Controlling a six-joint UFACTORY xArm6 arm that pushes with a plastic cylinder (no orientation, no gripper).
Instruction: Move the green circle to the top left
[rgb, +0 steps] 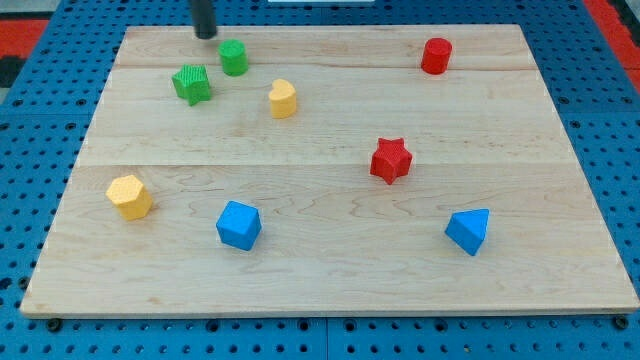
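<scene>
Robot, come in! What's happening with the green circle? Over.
My tip at the view's top left, just up-left of green circle block. Green star block close beside it. Over.

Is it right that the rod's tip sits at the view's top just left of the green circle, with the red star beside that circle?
Not quite. In the camera view, my tip is at the view's top, just left of the green circle, but the block beside that circle is the green star. The red star lies far off toward the view's right.

green star (191, 84), yellow blocks (283, 99), red star (391, 160), blue blocks (239, 225)
</scene>
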